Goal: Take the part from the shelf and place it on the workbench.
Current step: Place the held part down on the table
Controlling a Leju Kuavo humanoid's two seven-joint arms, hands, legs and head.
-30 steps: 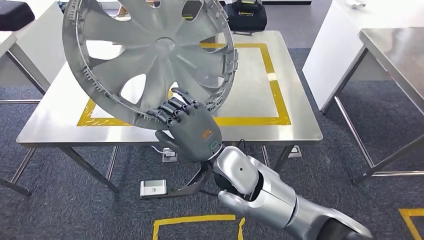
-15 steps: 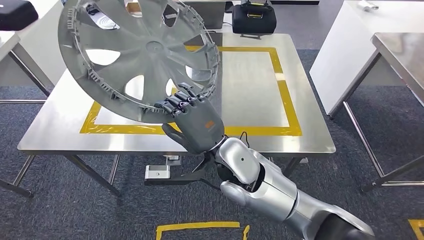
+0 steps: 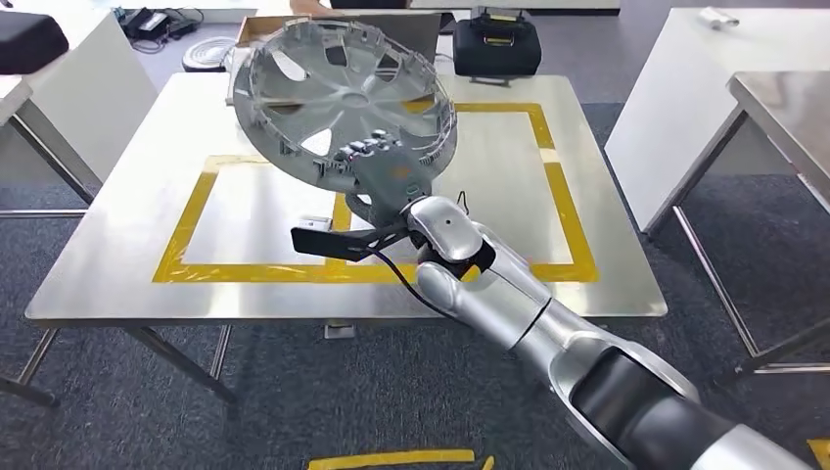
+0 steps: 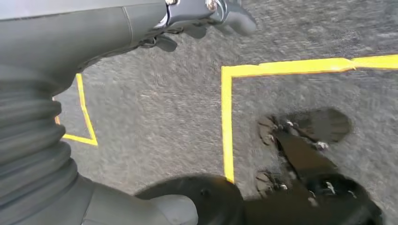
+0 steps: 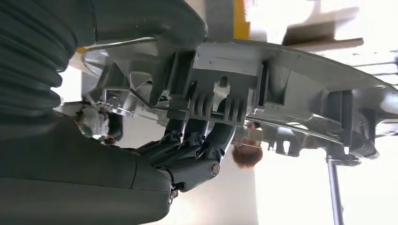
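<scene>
One silver multi-spoke hubcap [image 3: 343, 93], clip-ribbed rim, tilted above workbench [image 3: 117, 245]; right hand [image 3: 387, 176] grips rim edge.

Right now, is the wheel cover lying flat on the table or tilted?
Tilted: the right hand holds the wheel cover by its rim above the table.

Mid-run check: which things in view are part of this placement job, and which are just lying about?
Belongs to the job:
- wheel cover, gripped at its rim by the right hand
- workbench with the yellow tape outline

Just lying about:
- black case beyond the workbench
- white table on the right
- coiled cable at the far left
</scene>
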